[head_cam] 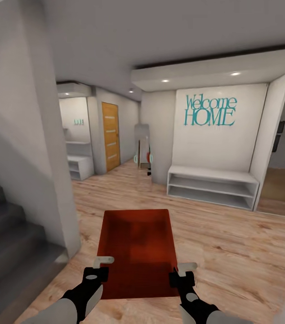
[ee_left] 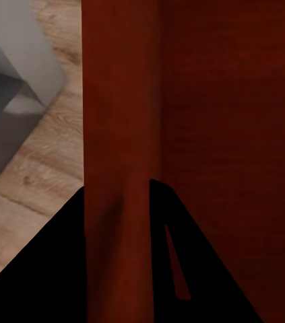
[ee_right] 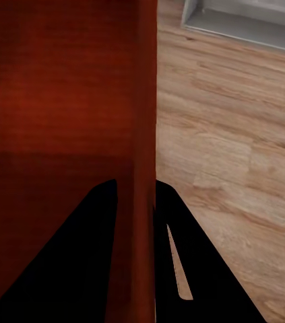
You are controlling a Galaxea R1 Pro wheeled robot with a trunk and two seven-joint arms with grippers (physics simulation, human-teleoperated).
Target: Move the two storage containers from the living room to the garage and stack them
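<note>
Both tools, left (head_cam: 101,266) and right (head_cam: 184,272), clamp the orange-red open-top storage container's (head_cam: 138,252) side walls, carrying it; next, steer to the garage.

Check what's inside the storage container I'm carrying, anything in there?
The storage container looks empty: its bare orange-red bottom shows through the open top. The left gripper and right gripper each clamp a side wall. The pale wood floor directly beneath it is hidden.

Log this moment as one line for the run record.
Phase: carrying | Held: orange-red open-top storage container, left gripper and right gripper clamping its side walls | Place: pale wood-plank floor
</note>
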